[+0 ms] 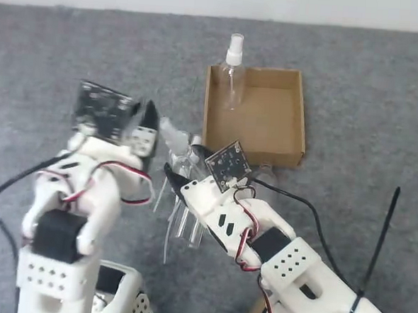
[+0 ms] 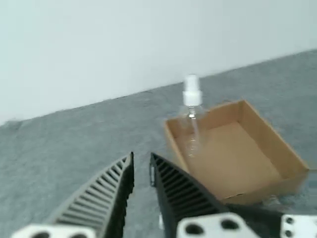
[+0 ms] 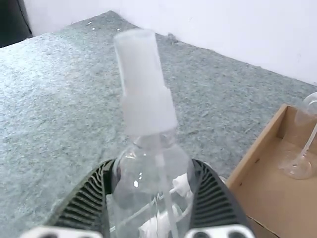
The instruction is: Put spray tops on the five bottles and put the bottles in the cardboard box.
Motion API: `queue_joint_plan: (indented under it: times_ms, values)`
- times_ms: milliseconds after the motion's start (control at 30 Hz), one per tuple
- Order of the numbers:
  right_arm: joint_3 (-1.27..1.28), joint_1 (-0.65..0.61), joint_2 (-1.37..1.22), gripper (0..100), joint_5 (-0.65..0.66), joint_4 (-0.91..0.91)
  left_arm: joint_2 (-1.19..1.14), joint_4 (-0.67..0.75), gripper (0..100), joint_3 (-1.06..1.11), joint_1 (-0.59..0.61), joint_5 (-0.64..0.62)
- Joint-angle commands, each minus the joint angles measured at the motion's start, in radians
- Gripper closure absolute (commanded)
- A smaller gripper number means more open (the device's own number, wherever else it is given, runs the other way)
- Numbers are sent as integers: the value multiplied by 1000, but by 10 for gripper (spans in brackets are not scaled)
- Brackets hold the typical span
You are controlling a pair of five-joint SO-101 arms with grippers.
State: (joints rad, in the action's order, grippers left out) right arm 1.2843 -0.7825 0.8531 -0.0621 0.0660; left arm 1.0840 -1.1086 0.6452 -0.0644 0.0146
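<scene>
A clear bottle [image 3: 148,173] with a white spray top [image 3: 143,84] stands upright between the fingers of my right gripper [image 3: 152,171], which is shut on its body. From above, that bottle [image 1: 173,139] is just left of the cardboard box [image 1: 301,119], held by the right gripper [image 1: 177,161]. My left gripper [image 1: 148,124] hangs close to the bottle's left, open by a narrow gap [image 2: 141,161] with nothing in it. One capped bottle [image 1: 233,73] stands in the box's far left corner [image 2: 191,124].
Several loose spray tops [image 1: 184,219] with long tubes lie on the grey carpet between the arms. A clear item [image 1: 265,170] lies against the box's front wall. A white perforated part of my own arm shows at the near edge. A black strip [image 1: 377,245] sticks up at right.
</scene>
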Motion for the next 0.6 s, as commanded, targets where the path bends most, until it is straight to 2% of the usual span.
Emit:
queue_joint_plan:
  times_ms: [0, 133, 300, 467, 567]
  values:
    - [-109, 71, 33, 993, -9, 12, 44, -20, 913, -22, 61, -28]
    - [-232, 154, 30, 993, -14, 120, 222, 37, 911, 168, 64, -71]
    - [-428, 179, -105, 993, -14, 193, 439, 114, 890, 469, -14, -55]
    - [-646, 179, -355, 993, -14, 197, 499, 115, 803, 567, -101, -12]
    - [-784, 171, -463, 993, -15, 294, 499, 121, 783, 585, -135, -9]
